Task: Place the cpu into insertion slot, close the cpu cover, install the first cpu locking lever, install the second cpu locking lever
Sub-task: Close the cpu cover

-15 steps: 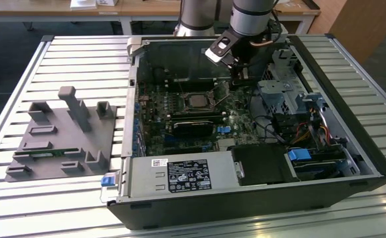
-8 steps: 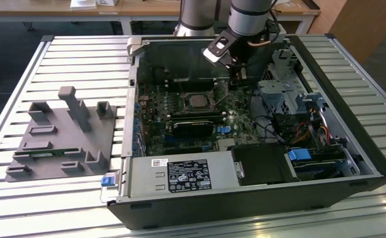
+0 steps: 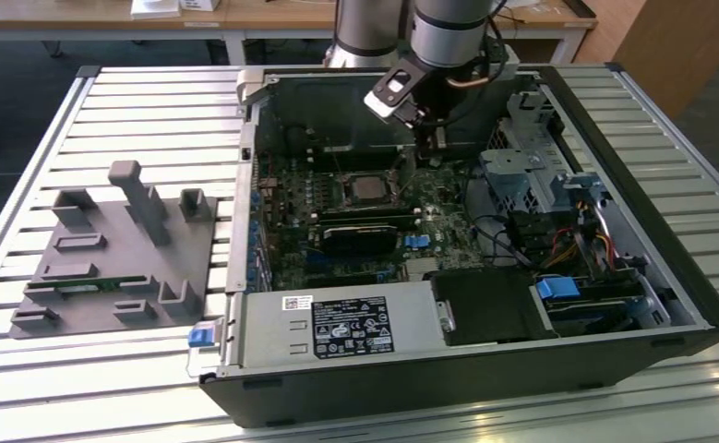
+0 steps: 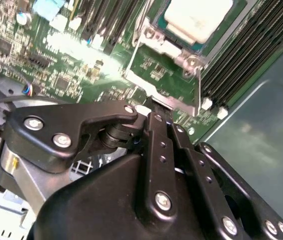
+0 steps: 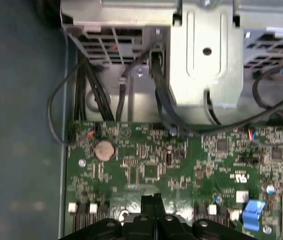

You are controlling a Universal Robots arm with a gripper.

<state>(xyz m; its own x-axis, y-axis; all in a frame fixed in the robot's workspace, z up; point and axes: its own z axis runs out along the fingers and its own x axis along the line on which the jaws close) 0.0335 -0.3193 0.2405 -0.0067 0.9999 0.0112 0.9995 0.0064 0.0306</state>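
Where the arm dips into the open computer case (image 3: 654, 305) on the slatted tabletop (image 3: 39, 378), the gripper (image 3: 431, 152) hangs just above the motherboard (image 3: 334, 268), close to the board's far edge in the exterior view. In both wrist views its black fingers (image 5: 150, 202) are pressed together with nothing visible between them. In the second wrist view the gripper (image 4: 151, 116) has its tips right at the near rim of the cpu cover (image 4: 159, 94); whether they touch it I cannot tell.

The cpu (image 3: 365, 187) sits flat in its socket near the middle of the motherboard. In the second wrist view the cpu (image 4: 199, 17) shows a pale bare top. The cover's thin silver frame is off the chip, on the side toward the gripper, and green board shows through its open middle.

The first wrist view looks past the fingers to a coin battery (image 5: 104, 149) and a metal drive cage (image 5: 206, 50) with black cables. A grey fixture (image 3: 101, 268) stands on the tabletop beside the case, toward the exterior view's left edge.
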